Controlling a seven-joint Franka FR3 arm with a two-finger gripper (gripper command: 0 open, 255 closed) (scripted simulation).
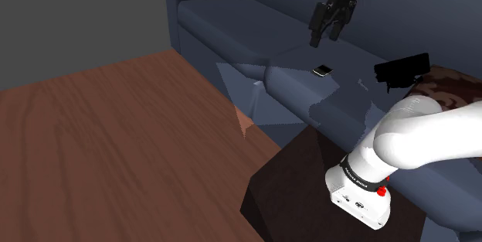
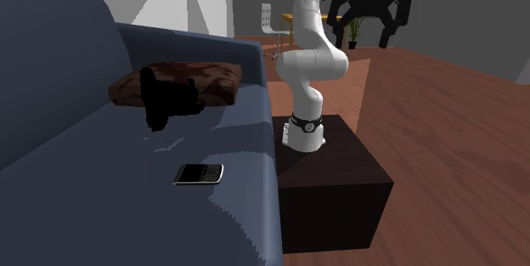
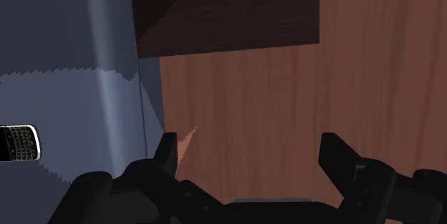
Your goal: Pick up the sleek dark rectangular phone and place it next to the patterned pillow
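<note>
Hanging open and empty above the floor in front of the blue sofa [image 1: 224,18], the claw [image 1: 326,38] has nothing in it, so I judge the task barely begun. The dark phone [image 1: 322,69] lies flat on the seat off to one side, apart from the patterned pillow [image 1: 452,86] at the shoulder view's right. Grasping, carrying and placing are all left.

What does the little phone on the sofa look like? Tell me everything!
The phone is a small dark rectangle with a light, silvery rim, a screen and rows of tiny keys. It lies flat and face up on the blue sofa seat. Only the seat touches it. The open gripper hangs in the air, not touching it, and the brown patterned pillow sits farther along the sofa.
</note>
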